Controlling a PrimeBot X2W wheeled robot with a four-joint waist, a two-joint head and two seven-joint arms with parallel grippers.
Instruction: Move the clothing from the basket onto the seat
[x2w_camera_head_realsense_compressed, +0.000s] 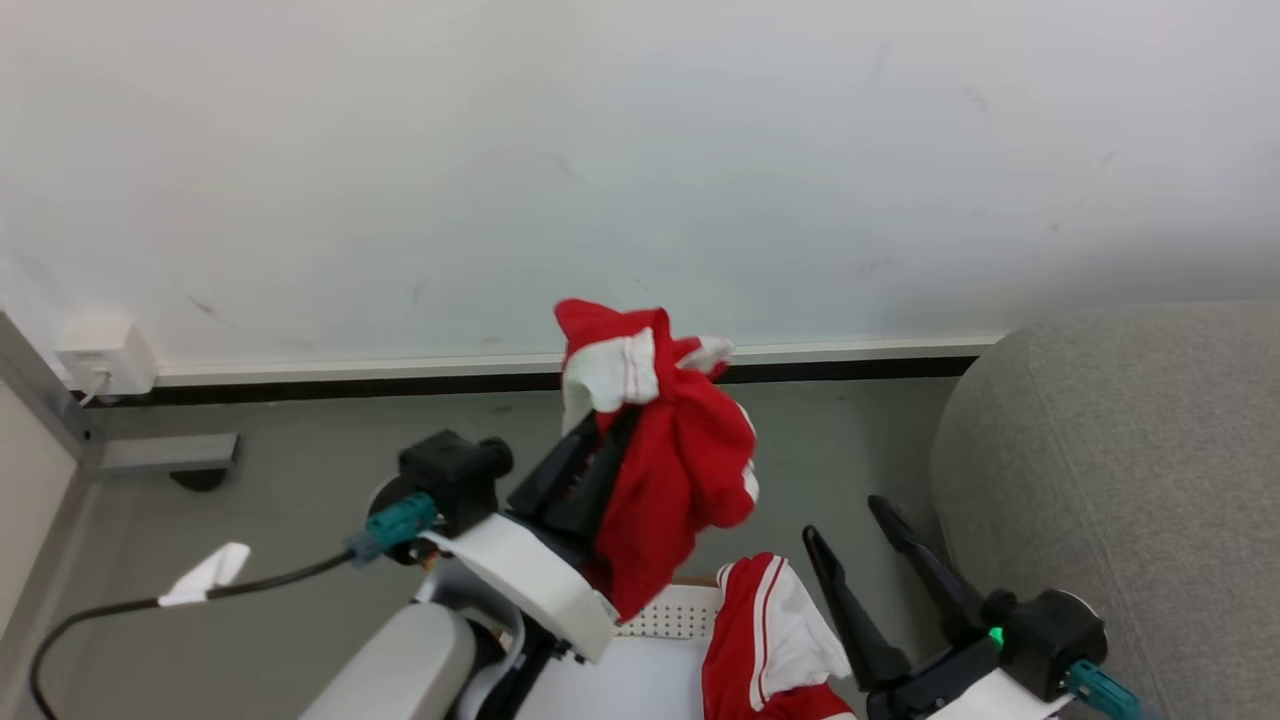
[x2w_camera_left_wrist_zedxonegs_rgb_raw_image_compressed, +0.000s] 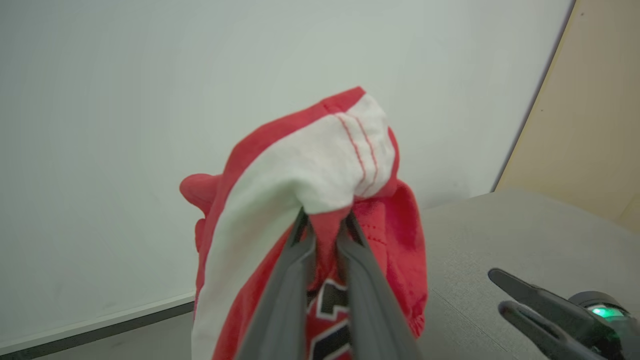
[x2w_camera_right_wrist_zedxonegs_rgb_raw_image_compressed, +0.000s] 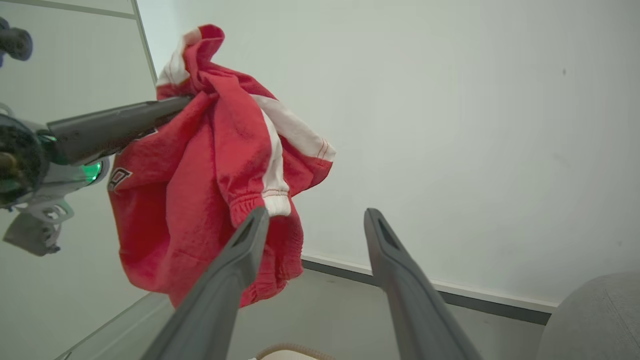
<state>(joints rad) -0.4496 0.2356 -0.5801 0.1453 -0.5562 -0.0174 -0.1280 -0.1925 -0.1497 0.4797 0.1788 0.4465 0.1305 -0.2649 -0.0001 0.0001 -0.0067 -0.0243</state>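
The basket (x2w_camera_head_realsense_compressed: 668, 620) holds one red garment (x2w_camera_head_realsense_compressed: 765, 640); left hand (x2w_camera_left_wrist_zedxonegs_rgb_raw_image_compressed: 325, 222) is pinching a second garment (x2w_camera_head_realsense_compressed: 680, 470) midair, right hand (x2w_camera_head_realsense_compressed: 843, 518) wide open, empty.

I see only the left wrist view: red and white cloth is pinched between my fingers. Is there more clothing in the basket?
Observer: Yes. In the head view a second garment, red with white panels, lies in the basket, at its right side.
Operator: Does what I hold touch it?
Observer: It seems not. In the right wrist view the held garment hangs from the left gripper, its lowest fold above the basket rim.
Operator: Is my other arm free?
Observer: Yes. Its own view shows the right gripper with fingers spread wide and nothing between them.
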